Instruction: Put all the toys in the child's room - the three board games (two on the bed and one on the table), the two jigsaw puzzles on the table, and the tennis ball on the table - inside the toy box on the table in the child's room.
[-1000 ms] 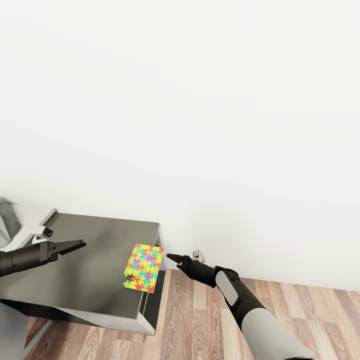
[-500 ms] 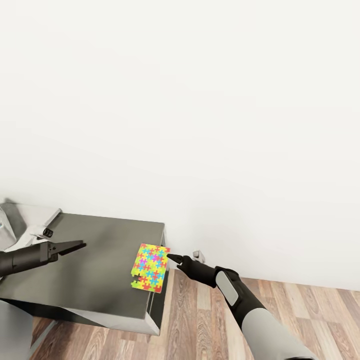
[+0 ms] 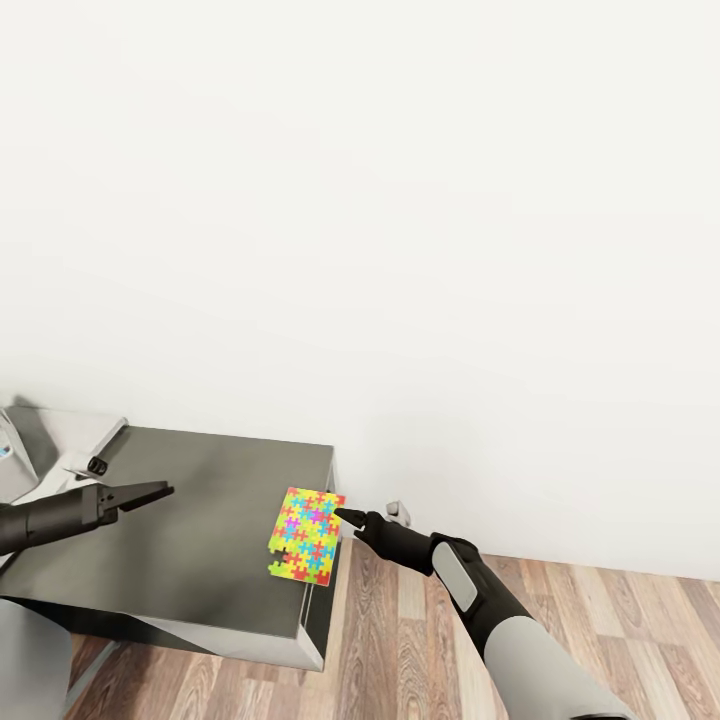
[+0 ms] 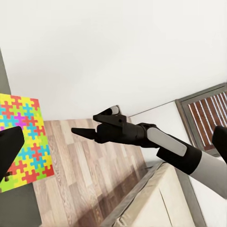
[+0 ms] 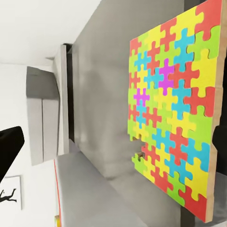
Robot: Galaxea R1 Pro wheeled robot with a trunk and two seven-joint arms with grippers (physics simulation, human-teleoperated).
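Note:
One jigsaw puzzle (image 3: pixel 306 534) lies flat on the dark grey cabinet (image 3: pixel 190 530), its right edge hanging a little over the cabinet's side. My right gripper (image 3: pixel 342 516) is level with that edge, its tip at or almost touching it. In the right wrist view the puzzle (image 5: pixel 175 109) lies just ahead, with one finger (image 5: pixel 9 146) far off to the side, so the gripper is open and empty. My left gripper (image 3: pixel 158 490) hovers open over the middle of the cabinet. The left wrist view looks across the puzzle (image 4: pixel 23 137) to the right gripper (image 4: pixel 85 125).
The pale desk top (image 3: pixel 85 435) joins the cabinet at the far left, with a pale grey bin edge (image 3: pixel 8 455) beside it. The white wall is close behind. Wood floor (image 3: pixel 580 620) lies to the right of the cabinet, under my right arm.
The whole view has shifted, so the cabinet and puzzle now sit further right in the picture. The gap between my right gripper and the puzzle's edge has closed. Both arms keep their pose.

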